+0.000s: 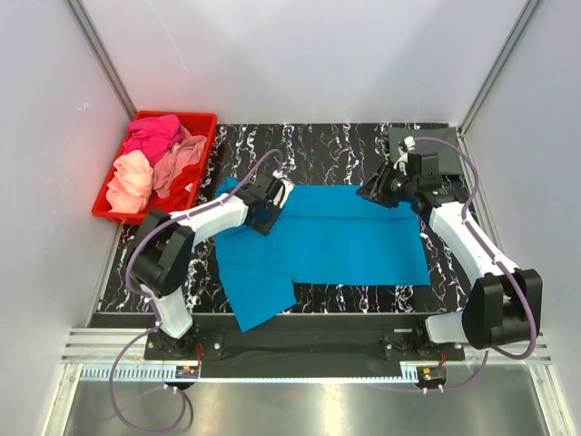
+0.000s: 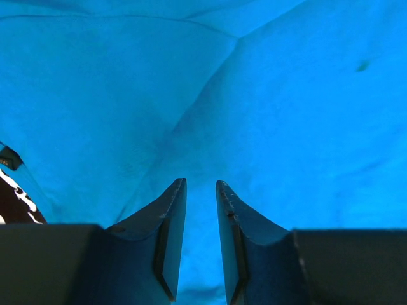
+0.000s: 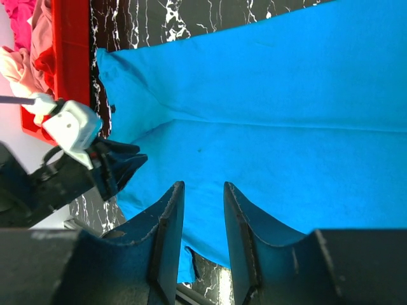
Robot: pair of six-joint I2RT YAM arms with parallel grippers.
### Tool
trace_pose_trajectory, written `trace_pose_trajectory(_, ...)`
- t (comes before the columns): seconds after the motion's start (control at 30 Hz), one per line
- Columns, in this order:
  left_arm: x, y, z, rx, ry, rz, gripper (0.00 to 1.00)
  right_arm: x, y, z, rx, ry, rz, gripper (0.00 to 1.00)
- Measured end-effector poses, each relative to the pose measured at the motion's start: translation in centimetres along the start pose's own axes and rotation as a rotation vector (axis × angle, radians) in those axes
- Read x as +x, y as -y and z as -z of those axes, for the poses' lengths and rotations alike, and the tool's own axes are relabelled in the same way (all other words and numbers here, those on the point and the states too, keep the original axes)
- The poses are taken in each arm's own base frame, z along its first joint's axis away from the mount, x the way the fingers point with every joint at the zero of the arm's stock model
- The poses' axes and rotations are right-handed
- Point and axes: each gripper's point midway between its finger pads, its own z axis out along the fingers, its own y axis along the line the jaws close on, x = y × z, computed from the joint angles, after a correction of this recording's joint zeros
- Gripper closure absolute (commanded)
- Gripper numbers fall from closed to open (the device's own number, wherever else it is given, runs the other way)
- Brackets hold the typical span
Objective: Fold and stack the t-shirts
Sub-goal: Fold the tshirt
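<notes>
A bright blue t-shirt (image 1: 345, 236) lies spread on the black marbled table, with one flap hanging toward the front left. It fills the left wrist view (image 2: 254, 95) and most of the right wrist view (image 3: 286, 127). My left gripper (image 1: 268, 207) sits low over the shirt's back left corner, jaws a little apart with nothing between them (image 2: 200, 185). My right gripper (image 1: 375, 191) hovers over the shirt's back edge, slightly open and empty (image 3: 203, 185). Hot pink (image 1: 152, 134), peach (image 1: 132, 177) and salmon (image 1: 182, 159) shirts lie bunched in the red bin. A dark grey shirt (image 1: 436, 138) lies at the back right.
The red plastic bin (image 1: 211, 136) stands at the back left, also seen in the right wrist view (image 3: 70, 38). White walls close in on both sides and the back. The left gripper's fingers (image 3: 121, 164) show in the right wrist view.
</notes>
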Motion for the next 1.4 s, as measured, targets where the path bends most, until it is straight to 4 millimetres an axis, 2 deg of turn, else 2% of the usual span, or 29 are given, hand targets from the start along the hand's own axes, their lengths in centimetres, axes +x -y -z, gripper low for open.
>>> trace_pose_trajectory(0.13,0.0,-0.3,-0.6,-0.009,-0.011,-0.026,0.7,-0.3,-0.3,0.5,0.002,0.01,0.004,0.61)
trace_pose_trajectory(0.43,-1.5,-1.4,-1.4,-0.074,0.018,-0.049,0.66,-1.2,-0.9,1.3,0.001,0.05,0.015,0.61)
trace_pose_trajectory(0.6,-1.9,-1.6,-1.7,-0.086,0.022,-0.056,0.72,-1.3,-0.7,1.3,0.012,0.06,0.015,0.61)
trace_pose_trajectory(0.83,-2.5,-1.2,-1.0,-0.075,0.047,-0.062,0.8,-1.4,-0.6,1.3,0.019,0.065,0.014,0.6)
trace_pose_trajectory(1.0,-2.4,-1.1,-1.0,-0.071,0.042,-0.071,0.83,-1.4,-0.6,1.3,0.019,0.065,0.007,0.6)
trace_pose_trajectory(1.17,-2.1,-1.0,-1.2,-0.066,0.028,-0.075,0.82,-1.5,-0.6,1.3,0.019,0.065,0.007,0.6)
trace_pose_trajectory(1.4,-1.0,-1.2,-3.0,-0.083,-0.034,-0.091,0.79,-1.6,-0.6,1.3,0.024,0.071,0.008,0.59)
